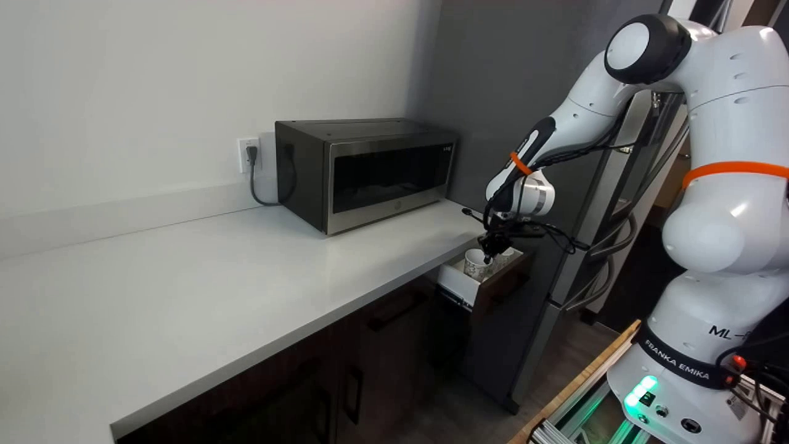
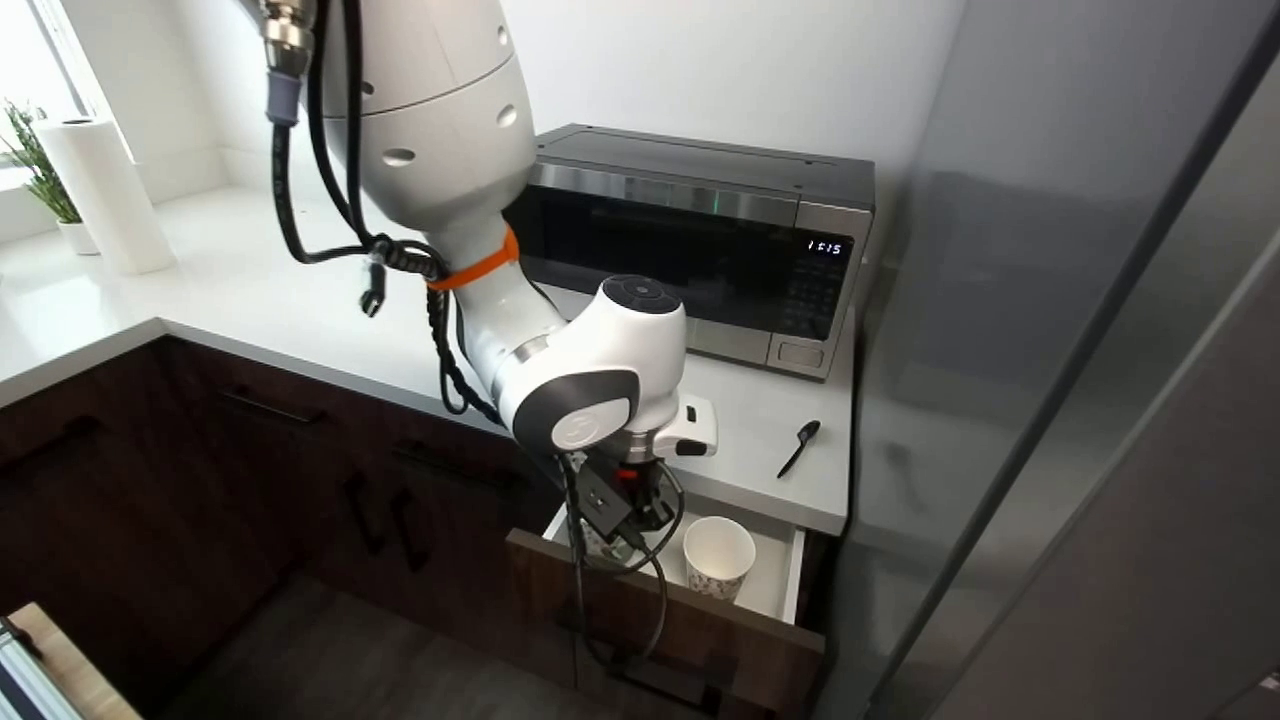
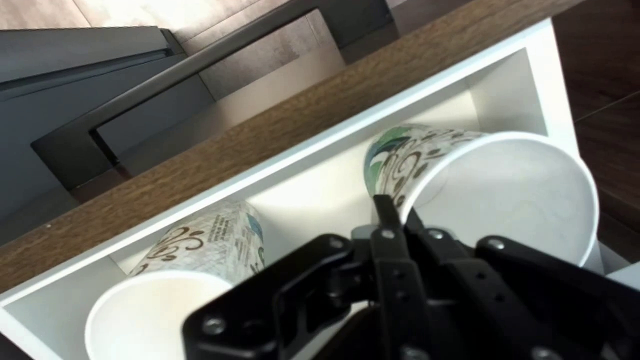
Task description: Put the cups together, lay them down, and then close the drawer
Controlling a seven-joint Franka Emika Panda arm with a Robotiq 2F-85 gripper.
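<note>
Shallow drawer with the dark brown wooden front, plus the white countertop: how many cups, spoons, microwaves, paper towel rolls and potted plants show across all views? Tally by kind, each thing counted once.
White round paper cups with printed sides: 2
Black spoon: 1
Grey box-shaped microwave: 1
White cylindrical paper towel roll: 1
Green leafy potted plant: 1
Total: 6

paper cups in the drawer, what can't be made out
Gripped paper cup: lower end hidden by the drawer in both exterior views.
Free paper cup: inside partly cut off by the wrist view's bottom edge and covered by the gripper.
Its fine print: too blurred to read in the wrist view.
</note>
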